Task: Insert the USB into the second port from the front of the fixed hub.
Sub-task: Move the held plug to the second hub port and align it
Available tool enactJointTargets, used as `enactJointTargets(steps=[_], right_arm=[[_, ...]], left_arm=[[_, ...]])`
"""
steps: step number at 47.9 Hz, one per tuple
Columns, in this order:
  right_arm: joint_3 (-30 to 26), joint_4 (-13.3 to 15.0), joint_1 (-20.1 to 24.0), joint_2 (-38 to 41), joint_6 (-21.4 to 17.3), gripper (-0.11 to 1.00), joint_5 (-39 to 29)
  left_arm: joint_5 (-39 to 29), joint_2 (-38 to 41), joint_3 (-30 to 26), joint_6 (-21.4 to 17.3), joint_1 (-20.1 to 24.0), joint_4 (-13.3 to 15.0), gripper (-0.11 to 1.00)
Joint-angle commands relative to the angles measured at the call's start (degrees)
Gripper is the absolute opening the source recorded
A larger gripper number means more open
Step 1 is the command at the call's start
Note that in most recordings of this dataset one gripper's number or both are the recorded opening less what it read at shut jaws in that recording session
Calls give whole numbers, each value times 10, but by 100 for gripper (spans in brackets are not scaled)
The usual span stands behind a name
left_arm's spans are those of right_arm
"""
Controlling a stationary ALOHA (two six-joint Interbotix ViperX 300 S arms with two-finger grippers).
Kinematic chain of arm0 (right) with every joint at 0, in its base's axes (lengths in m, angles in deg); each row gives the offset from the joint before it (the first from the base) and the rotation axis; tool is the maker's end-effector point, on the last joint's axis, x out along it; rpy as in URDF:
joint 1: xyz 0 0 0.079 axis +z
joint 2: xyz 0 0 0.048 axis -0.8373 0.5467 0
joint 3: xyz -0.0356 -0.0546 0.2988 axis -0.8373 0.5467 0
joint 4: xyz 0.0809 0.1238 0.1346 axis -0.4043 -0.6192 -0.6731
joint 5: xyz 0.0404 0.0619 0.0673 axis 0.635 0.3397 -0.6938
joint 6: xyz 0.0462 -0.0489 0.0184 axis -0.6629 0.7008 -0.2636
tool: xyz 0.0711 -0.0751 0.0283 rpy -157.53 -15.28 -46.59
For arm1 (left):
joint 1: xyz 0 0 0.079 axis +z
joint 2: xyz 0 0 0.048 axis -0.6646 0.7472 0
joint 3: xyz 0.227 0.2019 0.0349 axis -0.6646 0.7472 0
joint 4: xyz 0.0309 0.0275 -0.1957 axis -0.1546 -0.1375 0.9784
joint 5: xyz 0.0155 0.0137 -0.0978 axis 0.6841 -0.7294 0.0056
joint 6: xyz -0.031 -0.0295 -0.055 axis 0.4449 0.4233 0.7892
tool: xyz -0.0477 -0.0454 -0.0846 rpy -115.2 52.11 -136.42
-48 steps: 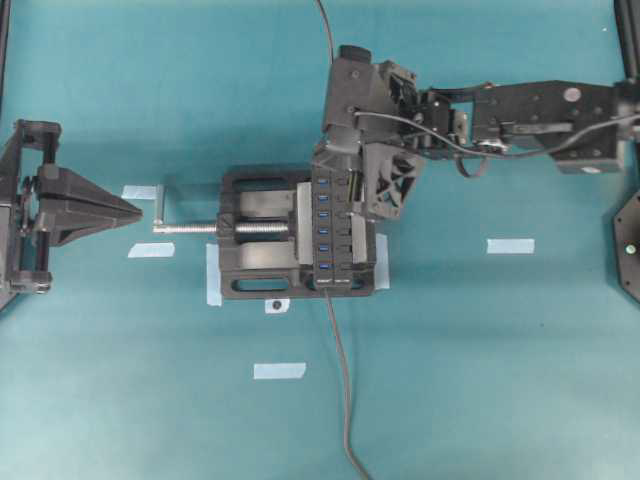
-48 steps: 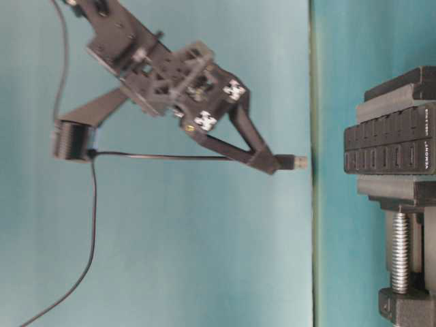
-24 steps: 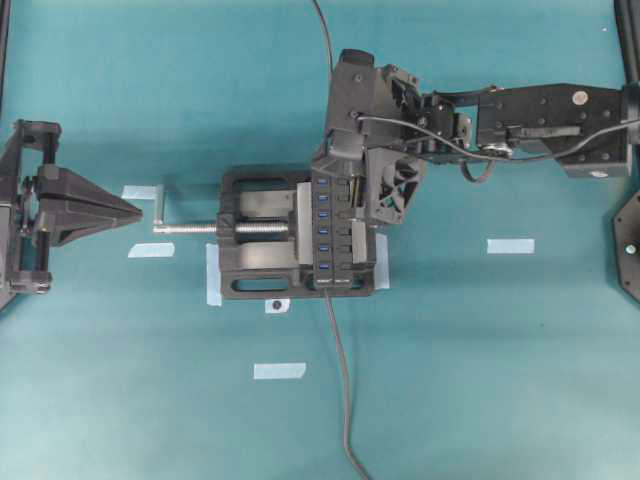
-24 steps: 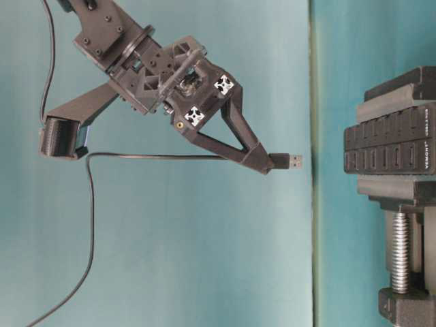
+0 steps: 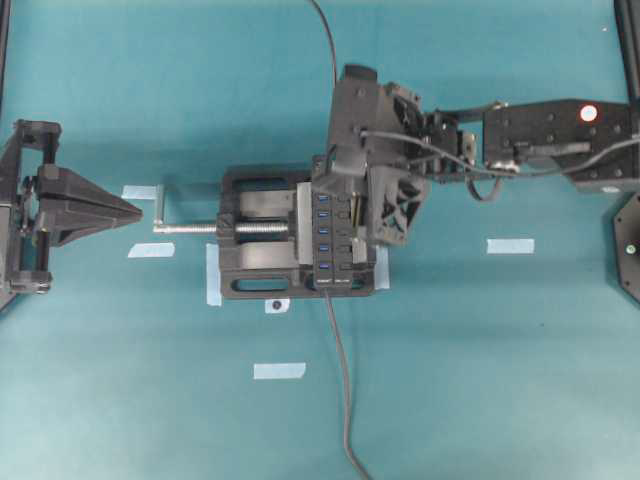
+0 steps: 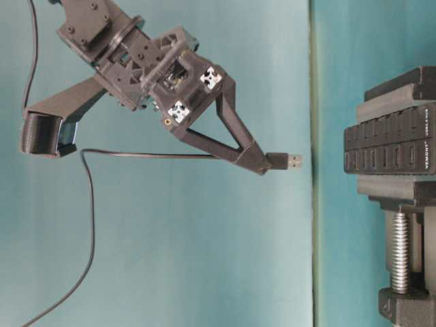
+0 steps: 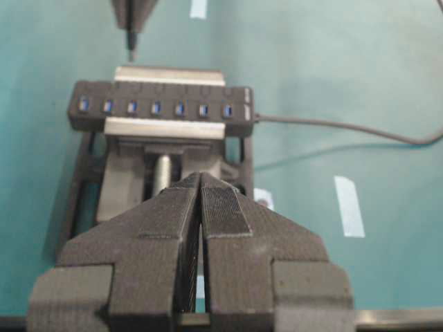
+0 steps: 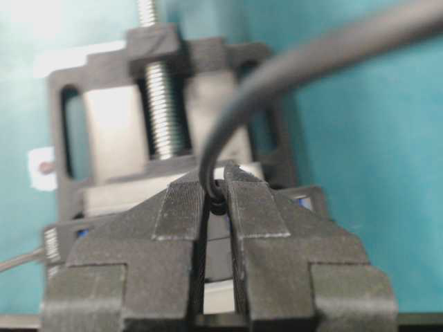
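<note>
1. Table (image 5: 500, 380): flat surface covered in plain teal material, filling the overhead view.
2. Vise (image 5: 250, 282): black, with a silver screw (image 5: 190, 228) running toward the left of the overhead view. It stands directly on the table near the middle.
3. Tape under vise (image 5: 213, 290): pale blue strips showing at its lower left and lower right corners.
4. Loose tape markers, pale blue, flat on the table: two left of the vise (image 5: 150, 250), one below it (image 5: 279, 371), one well to its right (image 5: 510, 246).
5. Small white patch with a dark dot (image 5: 276, 305), just below the vise's front edge.
6. Hub cable (image 5: 342, 400): black, trailing across the table to the lower edge.
</note>
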State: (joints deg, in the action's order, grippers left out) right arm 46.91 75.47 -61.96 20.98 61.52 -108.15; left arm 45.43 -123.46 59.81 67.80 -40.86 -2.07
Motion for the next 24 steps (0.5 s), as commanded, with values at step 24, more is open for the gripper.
enactJointTargets(steps=[24], right_arm=[[-2, -3, 44, 0, -57, 7, 7]], left_arm=[[3, 2, -5, 1, 1, -1, 0]])
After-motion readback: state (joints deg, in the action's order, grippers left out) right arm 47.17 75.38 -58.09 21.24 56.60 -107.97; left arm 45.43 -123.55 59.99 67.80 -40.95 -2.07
